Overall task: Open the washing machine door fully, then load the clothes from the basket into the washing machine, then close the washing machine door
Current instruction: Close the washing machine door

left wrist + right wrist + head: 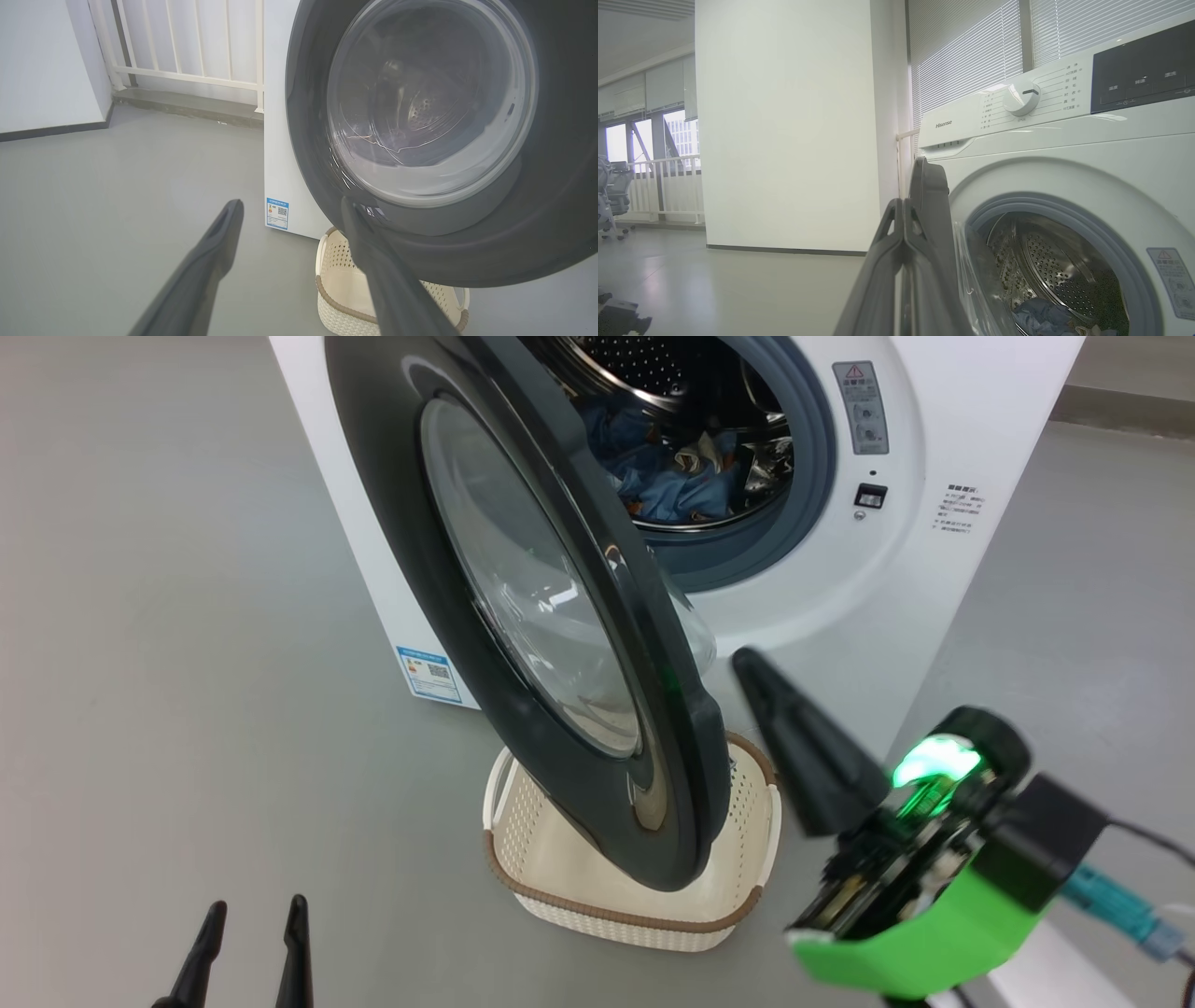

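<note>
Clothes (667,476) lie in the washing machine (934,579) drum. The washing machine door (532,616) hangs half open above the empty basket (607,913). The right gripper (761,677) has its fingers shut near the door's edge. The left gripper (260,910) has its fingers spread. A push may slip off the shiny rim.

Clothes (667,476) inside washing machine (840,597), door (532,607) half-open

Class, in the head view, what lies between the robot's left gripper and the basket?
In the head view the stretch is bare grey floor. Nothing stands between the open left gripper and the basket.
</note>
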Motion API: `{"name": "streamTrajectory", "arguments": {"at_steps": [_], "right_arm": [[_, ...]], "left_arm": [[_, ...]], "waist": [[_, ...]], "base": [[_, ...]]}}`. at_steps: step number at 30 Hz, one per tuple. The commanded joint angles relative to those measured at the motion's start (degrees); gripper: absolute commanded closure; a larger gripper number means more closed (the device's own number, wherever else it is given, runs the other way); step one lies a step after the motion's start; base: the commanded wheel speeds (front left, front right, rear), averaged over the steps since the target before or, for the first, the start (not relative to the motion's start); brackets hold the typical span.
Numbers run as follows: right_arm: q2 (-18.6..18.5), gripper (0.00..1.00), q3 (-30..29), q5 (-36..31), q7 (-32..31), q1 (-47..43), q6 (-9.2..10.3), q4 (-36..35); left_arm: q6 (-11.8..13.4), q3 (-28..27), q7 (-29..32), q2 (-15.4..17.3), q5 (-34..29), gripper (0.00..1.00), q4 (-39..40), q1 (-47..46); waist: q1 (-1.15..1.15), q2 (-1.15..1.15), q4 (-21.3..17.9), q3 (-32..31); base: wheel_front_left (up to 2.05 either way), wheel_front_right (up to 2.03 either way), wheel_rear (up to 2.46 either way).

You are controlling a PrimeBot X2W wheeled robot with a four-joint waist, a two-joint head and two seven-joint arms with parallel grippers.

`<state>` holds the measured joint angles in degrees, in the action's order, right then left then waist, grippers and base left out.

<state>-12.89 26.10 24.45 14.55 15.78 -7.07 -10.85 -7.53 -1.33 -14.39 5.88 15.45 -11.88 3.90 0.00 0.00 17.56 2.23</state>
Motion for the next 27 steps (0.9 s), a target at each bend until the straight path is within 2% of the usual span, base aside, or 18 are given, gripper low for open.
{"name": "streamTrajectory", "arguments": {"at_steps": [1, 5, 11, 20, 27], "right_arm": [[0.2, 1.00, 2.9, -0.6, 0.4, 0.7, -0.42, -2.2], [0.1, 1.00, 7.6, 0.1, 0.4, -1.0, -0.42, -1.5], [0.5, 1.00, 10.7, 2.3, 0.4, -3.6, -0.42, 3.3], [0.9, 1.00, 11.6, 4.6, 0.4, -4.5, -0.42, 11.9], [1.6, 1.00, 11.9, 4.8, 0.4, -2.7, -0.42, 15.0]], "left_arm": [[0.0, -2.1, -0.6, 0.2, -0.4, 0.00, 1.8, -0.6], [0.0, -2.3, -0.6, -0.2, -0.4, 0.00, 2.0, -0.3], [0.0, -2.4, -0.6, -0.7, -0.4, 0.00, 2.1, -0.2], [0.0, -2.3, -0.6, -1.1, -0.2, 0.00, 1.9, -0.9], [0.0, -2.2, -0.6, -1.4, -0.3, 0.00, 1.9, -1.4]], "waist": [[0.00, 0.00, 0.2, -0.1], [0.00, 0.00, 0.3, -0.1], [0.00, 0.00, 0.4, 0.2], [0.00, 0.00, 0.6, 1.2], [0.00, 0.00, 1.0, 1.6]], "base": [[0.00, 0.00, 0.00], [0.00, 0.00, 0.00], [0.00, 0.00, 0.00], [0.00, 0.00, 0.00], [0.00, 0.00, 0.00]]}}
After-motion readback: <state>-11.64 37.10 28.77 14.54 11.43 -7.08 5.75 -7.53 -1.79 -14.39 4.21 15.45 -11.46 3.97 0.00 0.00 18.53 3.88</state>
